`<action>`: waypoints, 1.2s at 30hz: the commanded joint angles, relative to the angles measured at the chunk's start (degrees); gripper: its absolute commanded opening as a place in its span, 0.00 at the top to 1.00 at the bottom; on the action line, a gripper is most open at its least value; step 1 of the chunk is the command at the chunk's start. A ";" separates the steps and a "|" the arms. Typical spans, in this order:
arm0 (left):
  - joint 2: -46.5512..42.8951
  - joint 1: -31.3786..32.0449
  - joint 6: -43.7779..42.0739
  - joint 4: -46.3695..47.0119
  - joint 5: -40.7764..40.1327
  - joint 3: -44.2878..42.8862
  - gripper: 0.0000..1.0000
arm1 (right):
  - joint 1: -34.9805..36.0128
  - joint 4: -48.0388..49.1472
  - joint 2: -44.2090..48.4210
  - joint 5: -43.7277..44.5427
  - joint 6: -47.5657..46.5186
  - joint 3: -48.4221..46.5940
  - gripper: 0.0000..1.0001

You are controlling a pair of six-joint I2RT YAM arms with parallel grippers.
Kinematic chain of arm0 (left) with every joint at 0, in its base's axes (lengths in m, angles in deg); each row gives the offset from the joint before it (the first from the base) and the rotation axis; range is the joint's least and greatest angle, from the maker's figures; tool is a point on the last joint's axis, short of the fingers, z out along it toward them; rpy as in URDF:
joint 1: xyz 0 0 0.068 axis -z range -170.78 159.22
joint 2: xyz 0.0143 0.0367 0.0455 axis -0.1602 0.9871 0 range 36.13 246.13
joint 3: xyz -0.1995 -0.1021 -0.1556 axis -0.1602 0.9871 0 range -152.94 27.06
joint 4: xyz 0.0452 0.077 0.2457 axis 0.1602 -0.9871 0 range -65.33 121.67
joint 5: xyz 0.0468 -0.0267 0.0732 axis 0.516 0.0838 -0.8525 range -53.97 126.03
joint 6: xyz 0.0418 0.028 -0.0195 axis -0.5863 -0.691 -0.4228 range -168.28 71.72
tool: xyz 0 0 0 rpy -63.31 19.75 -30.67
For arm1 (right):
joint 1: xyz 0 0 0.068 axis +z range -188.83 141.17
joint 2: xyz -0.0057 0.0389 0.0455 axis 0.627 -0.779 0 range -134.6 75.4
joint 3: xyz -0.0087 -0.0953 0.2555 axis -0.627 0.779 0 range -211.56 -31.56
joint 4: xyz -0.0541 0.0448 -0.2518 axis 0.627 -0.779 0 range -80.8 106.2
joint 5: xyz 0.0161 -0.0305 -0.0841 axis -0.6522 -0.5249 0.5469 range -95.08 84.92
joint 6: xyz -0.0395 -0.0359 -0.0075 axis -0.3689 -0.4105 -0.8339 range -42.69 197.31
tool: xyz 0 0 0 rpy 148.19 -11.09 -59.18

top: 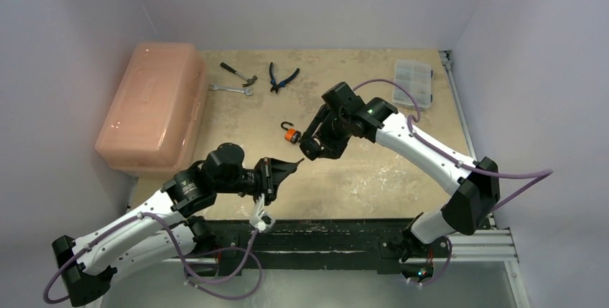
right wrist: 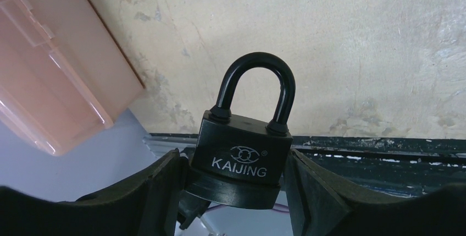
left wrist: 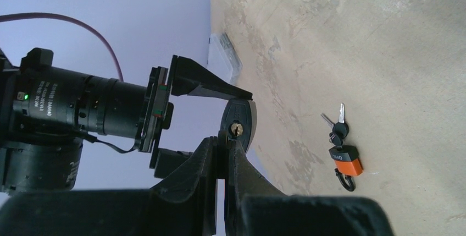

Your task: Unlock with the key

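Observation:
My right gripper is shut on a black padlock marked KAIJING and holds it above the table. The padlock's shackle is closed and points away from the wrist. In the left wrist view the padlock's underside faces me, and its brass keyhole shows. My left gripper is shut on a thin dark key. Only the key's edge shows between the fingers. Its tip is at the padlock's base, right beside the keyhole, whose slot is still in view. In the top view the left gripper nearly meets the right one.
A small orange padlock with a bunch of keys lies on the table behind the grippers. A pink plastic box stands at the left. A hammer, a wrench, pliers and a clear organiser box lie at the back.

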 commanded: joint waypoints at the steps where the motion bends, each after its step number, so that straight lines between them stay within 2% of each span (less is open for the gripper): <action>1: 0.19 1.32 -2.78 3.69 -2.48 1.87 1.00 | 1.16 0.92 0.37 1.15 -1.21 -4.05 1.00; 12: 1.06 4.51 -6.66 5.66 -11.78 4.00 1.00 | 2.39 0.09 -0.79 1.52 -2.31 -3.99 1.00; 36: 2.98 6.43 -6.16 7.66 -12.21 4.74 1.00 | 2.83 0.52 -0.40 3.18 -0.64 -3.04 1.00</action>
